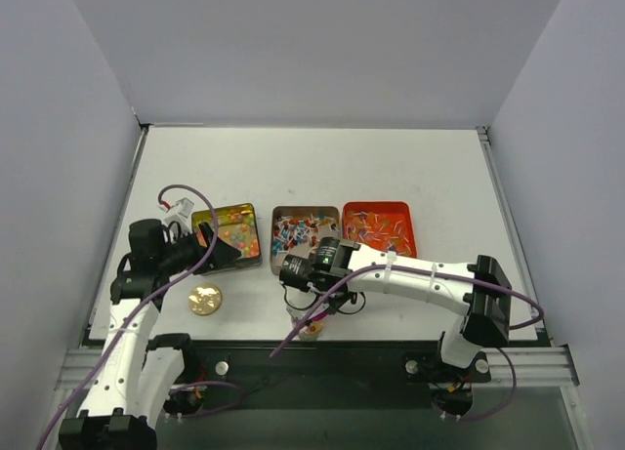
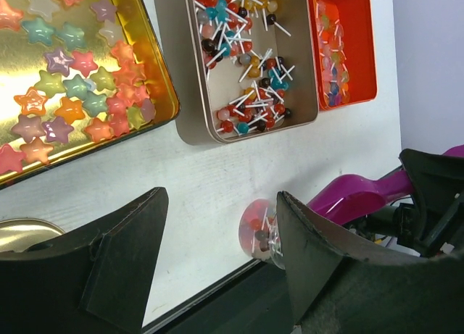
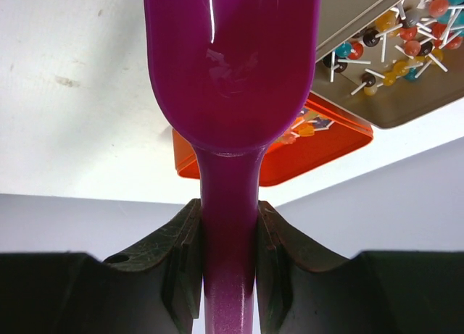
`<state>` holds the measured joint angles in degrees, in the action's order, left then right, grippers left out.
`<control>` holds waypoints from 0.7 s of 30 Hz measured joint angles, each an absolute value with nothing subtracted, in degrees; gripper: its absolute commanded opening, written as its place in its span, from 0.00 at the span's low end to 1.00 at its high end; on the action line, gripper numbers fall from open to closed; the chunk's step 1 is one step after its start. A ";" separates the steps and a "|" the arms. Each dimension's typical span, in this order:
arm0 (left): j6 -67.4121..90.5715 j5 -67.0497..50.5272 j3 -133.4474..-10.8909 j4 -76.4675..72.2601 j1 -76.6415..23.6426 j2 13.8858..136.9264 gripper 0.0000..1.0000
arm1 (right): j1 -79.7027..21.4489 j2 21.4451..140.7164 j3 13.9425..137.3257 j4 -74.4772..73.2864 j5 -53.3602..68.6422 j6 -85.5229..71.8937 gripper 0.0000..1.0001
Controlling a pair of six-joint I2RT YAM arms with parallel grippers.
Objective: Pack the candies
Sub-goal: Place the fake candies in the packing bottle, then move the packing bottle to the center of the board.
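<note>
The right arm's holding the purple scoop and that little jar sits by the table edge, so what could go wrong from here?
One: the small jar stands close to the table's near edge, near the right gripper; a nudge might knock it off. Two: its mouth looks small for the purple scoop, so candies may spill when poured. Three: the scoop is gripped only by its thin handle and could twist.

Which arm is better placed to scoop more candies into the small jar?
Right. The right tool grips the purple scoop by its handle, close to the lollipop tray and jar. The left tool is open and empty beside the star-candy tin.
</note>
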<state>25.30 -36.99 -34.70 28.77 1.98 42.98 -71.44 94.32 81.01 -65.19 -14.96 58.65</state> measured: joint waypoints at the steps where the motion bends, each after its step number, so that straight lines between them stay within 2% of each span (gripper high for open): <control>1: 25.45 -37.04 -34.41 28.77 1.98 42.87 0.72 | -71.77 94.80 81.01 -65.19 -15.77 58.43 0.00; 11: 26.89 -37.45 -33.45 28.18 1.98 42.17 0.72 | -69.58 98.15 82.78 -65.89 -20.34 57.01 0.00; 17: 28.23 -38.24 -32.69 27.64 1.61 42.33 0.69 | -68.95 97.62 92.25 -69.30 -18.13 56.82 0.00; 20: 28.88 -39.16 -32.64 26.33 0.84 42.81 0.51 | -67.99 95.29 96.64 -69.97 -17.47 57.21 0.00; 21: 29.41 -39.75 -32.62 25.58 0.45 43.11 0.41 | -67.11 94.63 97.54 -70.39 -17.47 57.47 0.00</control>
<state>29.41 -39.75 -32.62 25.58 0.45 43.11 -67.11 94.63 97.54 -70.39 -17.47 57.47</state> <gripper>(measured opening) 0.602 0.284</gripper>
